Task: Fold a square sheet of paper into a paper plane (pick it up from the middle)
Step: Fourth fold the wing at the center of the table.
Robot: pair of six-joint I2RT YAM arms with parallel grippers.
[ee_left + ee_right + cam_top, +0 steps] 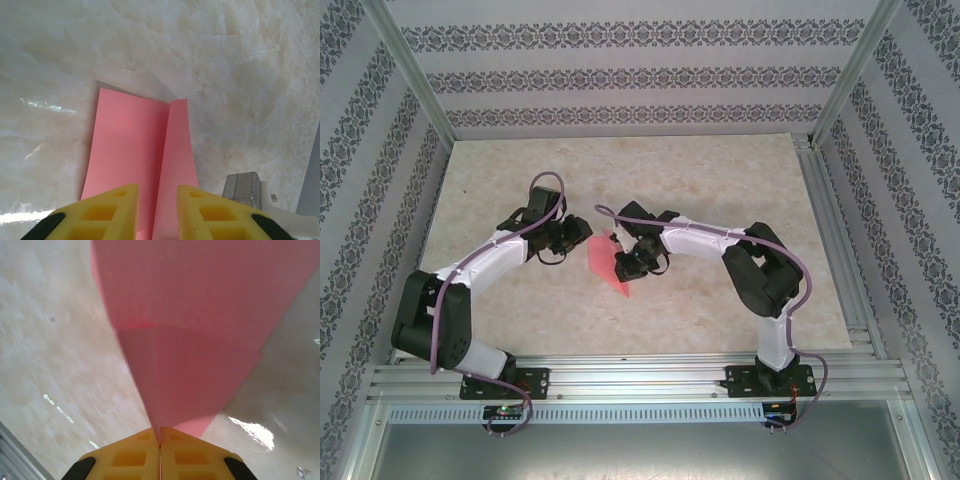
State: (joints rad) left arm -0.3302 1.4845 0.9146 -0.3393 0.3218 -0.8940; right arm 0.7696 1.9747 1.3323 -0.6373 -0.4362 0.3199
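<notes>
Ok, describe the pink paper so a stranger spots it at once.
Find the pale marble-look table. Near its middle, between the left gripper and right gripper, is the folded pink-red sheet. It's the only pink thing, pinched by the right gripper.

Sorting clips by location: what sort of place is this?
Probably a lab robot cell, not a home: an aluminium frame holds patterned wall panels around a marble-look tabletop, with the left arm and right arm bolted to a mounting rail.

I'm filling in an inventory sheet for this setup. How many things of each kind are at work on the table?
Pink paper sheet: 1
Grippers: 2 (left gripper, right gripper)
Total: 3
</notes>
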